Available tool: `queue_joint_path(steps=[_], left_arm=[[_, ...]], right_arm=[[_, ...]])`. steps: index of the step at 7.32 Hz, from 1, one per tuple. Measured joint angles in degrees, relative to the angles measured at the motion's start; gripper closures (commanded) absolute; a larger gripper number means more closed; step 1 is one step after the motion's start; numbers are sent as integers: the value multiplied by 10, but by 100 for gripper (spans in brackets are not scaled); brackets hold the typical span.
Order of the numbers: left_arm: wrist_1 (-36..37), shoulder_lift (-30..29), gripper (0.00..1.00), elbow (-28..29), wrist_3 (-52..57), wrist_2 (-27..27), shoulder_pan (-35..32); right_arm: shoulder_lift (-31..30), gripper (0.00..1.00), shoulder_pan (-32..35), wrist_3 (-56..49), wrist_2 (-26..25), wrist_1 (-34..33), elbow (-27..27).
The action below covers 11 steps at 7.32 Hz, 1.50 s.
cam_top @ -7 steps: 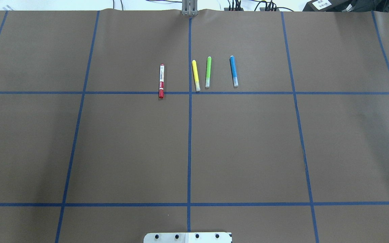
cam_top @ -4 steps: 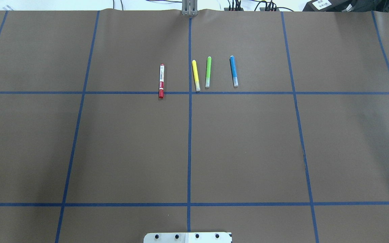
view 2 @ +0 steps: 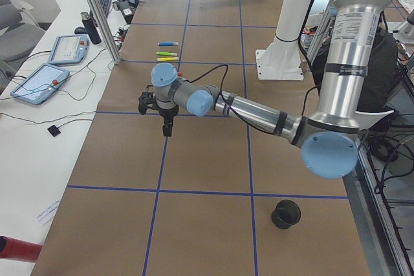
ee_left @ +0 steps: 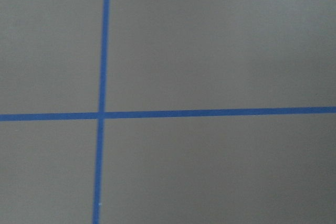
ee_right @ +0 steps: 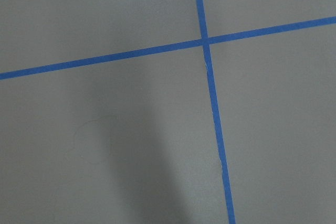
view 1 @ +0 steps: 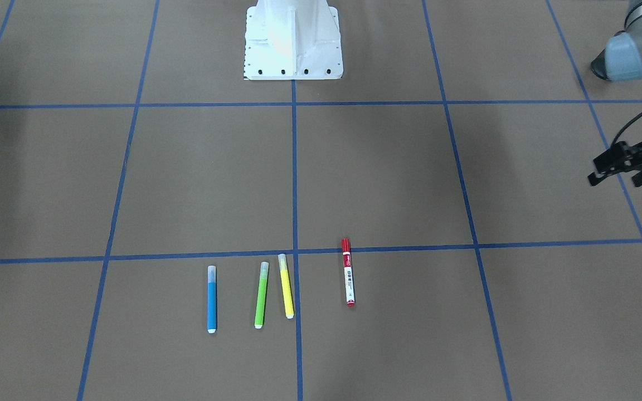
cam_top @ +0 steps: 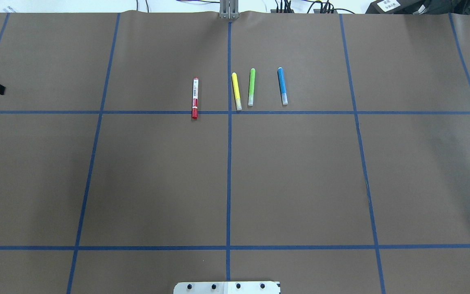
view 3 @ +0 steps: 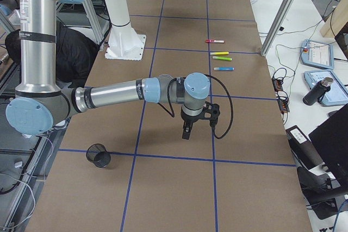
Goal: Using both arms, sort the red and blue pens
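The red pen [cam_top: 195, 98], white-barrelled with a red cap, lies on the brown table left of the centre line. The blue pen [cam_top: 282, 85] lies to its right, past two other markers. Both also show in the front view, the red pen [view 1: 348, 275] and the blue pen [view 1: 212, 301]. My left gripper [view 1: 597, 175] hangs over the table's far left, well away from the pens; it is cut by the frame edge but it is open. My right gripper [view 3: 186, 133] shows only in the right side view, pointing down over bare table.
A yellow marker [cam_top: 236, 91] and a lime-green marker [cam_top: 251, 87] lie between the two pens. Black mesh cups stand near each end of the table [view 2: 285, 214] [view 3: 98, 155]. The white robot base [view 1: 293, 39] stands at the robot's side of the table.
The tip of my left gripper has come into the overhead view at its left edge. The pens have not moved.
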Motion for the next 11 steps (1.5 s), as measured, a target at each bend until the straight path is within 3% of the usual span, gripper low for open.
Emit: queue_joint_path(steps=[3,6,9,11], left_arm=[[6,-191,0,138,-23,0,92],[-9,-295,0,242,-37,3,112],[-18,-379,1,316,-94,57,169],[-57,-407,10,350,-145,101,211]], right_arm=[[28,1,-12,5,8,0,0],[130,1,-59,7,-6,-11,-38],[148,1,-107,19,-11,29,-40],[168,1,-144,64,-29,38,-42]])
